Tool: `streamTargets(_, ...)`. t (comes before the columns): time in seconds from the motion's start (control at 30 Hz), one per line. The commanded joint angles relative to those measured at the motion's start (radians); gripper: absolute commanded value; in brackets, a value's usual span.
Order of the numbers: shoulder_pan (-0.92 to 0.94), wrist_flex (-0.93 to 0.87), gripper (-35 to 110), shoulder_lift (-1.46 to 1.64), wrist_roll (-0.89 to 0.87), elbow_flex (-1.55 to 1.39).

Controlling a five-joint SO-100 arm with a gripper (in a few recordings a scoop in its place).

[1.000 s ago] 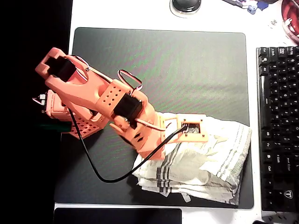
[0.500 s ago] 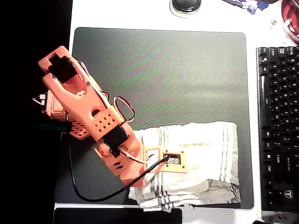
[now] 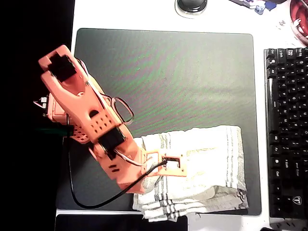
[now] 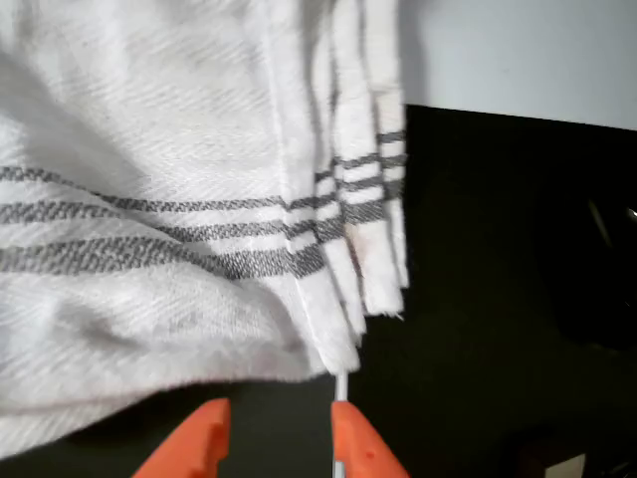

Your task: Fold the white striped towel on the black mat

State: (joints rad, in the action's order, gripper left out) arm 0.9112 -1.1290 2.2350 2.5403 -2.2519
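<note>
Your hand (image 4: 274,438) sits low at the left end of the white striped towel (image 3: 202,163), and in the wrist view its two orange fingers (image 4: 194,443) stand apart with bare dark mat between them; nothing is pinched. A thin white strand hangs down just beside the right finger, but whether it is a loose thread of the cloth or part of the rig you cannot tell from here. Just ahead of the fingertips the towel's layered edges stack up, several hems with their grey stripes lined up side by side.

From above, the towel lies in the lower right part of the black mat (image 3: 163,72), already doubled into a long band, its right end squared and striped, its lower left corner fanned into several layers that reach the mat's front edge and seem to slip a little over it onto the white worktop (image 3: 125,14). The orange arm (image 3: 91,120) crosses the mat's left side and covers the towel's left end.

By the look of it, a fold has just been laid and you are at the release, with the hand free of the cloth. The next move calls for lifting clear without snagging that stacked corner, then judging whether the band wants another fold across its length. Mind the keyboard (image 3: 286,130) to the right of the mat
</note>
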Motion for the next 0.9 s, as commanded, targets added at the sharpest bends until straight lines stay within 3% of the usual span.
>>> streamTargets(0.0,-0.041,-0.150,15,0.109,-0.029,0.086)
streamTargets(0.23,-0.327,-0.285,19,0.149,-0.241,0.069)
streamTargets(0.43,-0.514,-0.241,20,0.000,-0.334,0.023)
streamTargets(0.87,-0.445,0.081,23,-0.201,-0.268,-0.192)
